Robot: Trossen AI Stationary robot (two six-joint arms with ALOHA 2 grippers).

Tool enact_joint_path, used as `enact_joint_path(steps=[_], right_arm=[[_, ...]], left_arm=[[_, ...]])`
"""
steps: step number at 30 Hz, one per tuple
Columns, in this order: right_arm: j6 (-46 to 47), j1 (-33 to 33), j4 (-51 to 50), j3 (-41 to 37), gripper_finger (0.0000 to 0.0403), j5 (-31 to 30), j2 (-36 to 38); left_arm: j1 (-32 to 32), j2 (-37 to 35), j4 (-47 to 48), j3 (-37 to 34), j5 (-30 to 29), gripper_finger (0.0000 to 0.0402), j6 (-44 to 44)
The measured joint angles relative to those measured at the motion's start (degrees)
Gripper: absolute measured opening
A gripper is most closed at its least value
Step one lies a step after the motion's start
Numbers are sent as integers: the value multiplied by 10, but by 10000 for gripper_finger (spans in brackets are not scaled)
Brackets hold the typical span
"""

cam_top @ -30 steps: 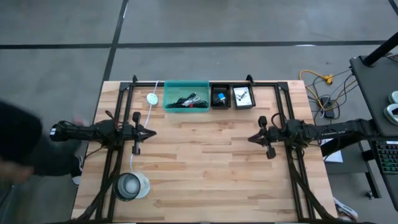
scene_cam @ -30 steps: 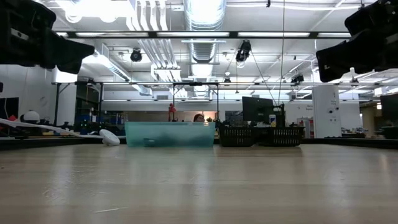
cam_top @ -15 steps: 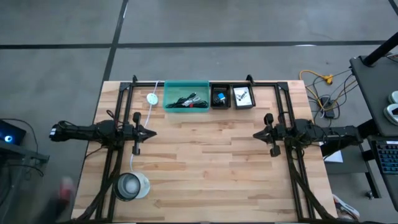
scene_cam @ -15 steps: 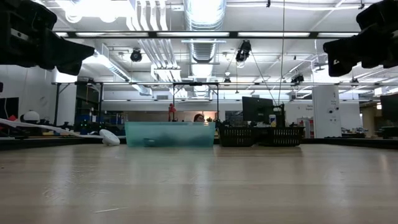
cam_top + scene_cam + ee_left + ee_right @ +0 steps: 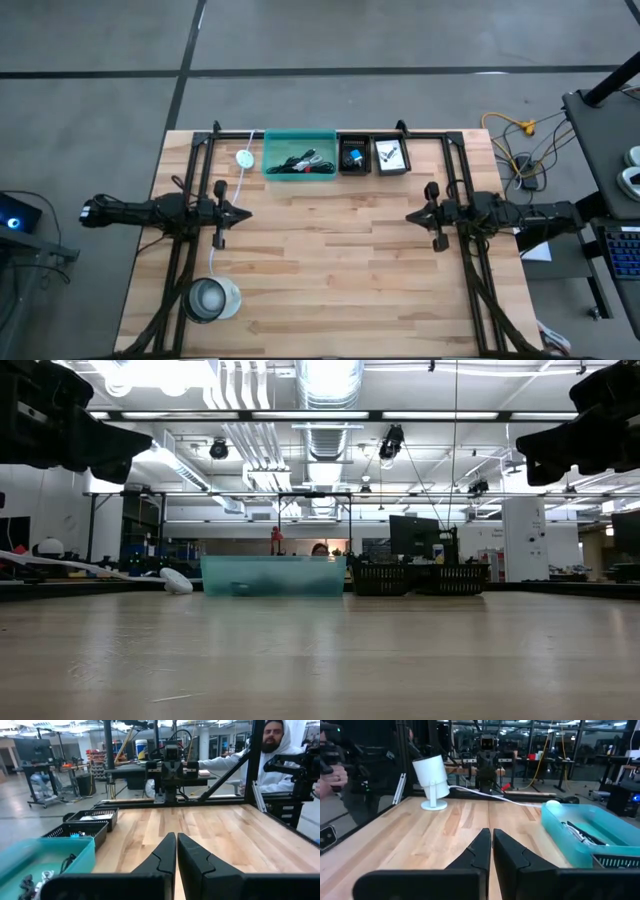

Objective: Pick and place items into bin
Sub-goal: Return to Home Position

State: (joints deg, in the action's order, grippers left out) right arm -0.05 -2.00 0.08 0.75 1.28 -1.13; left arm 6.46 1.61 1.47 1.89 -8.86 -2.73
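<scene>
The teal bin [image 5: 299, 153] stands at the table's far edge with black cables [image 5: 300, 162] lying inside it. In the right wrist view the bin [image 5: 585, 832] shows the cables on its floor. My left gripper [image 5: 243, 212] hovers level at the table's left side, shut and empty, with its fingers [image 5: 176, 842] pressed together. My right gripper [image 5: 410, 217] hovers level at the right side, also shut and empty, its fingers [image 5: 491, 837] together. Both point toward the table's middle, well above the wood.
Two black baskets [image 5: 354, 155] [image 5: 391, 155] with small items stand right of the bin. A white disc [image 5: 244, 158] on a long cord lies left of it. A white cylindrical lamp [image 5: 210, 298] sits near left. A person [image 5: 272, 750] stands beyond the right side.
My right arm has drawn back a little toward the table's right edge, and its gripper has stayed shut. A dark figure at the picture's left has gone out of view.
</scene>
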Motion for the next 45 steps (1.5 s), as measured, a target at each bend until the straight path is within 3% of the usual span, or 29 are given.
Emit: enact_joint_path(steps=[45], right_arm=[[0,0,2,0,9,1,-2]], left_arm=[[0,17,-9,0,15,0,9]])
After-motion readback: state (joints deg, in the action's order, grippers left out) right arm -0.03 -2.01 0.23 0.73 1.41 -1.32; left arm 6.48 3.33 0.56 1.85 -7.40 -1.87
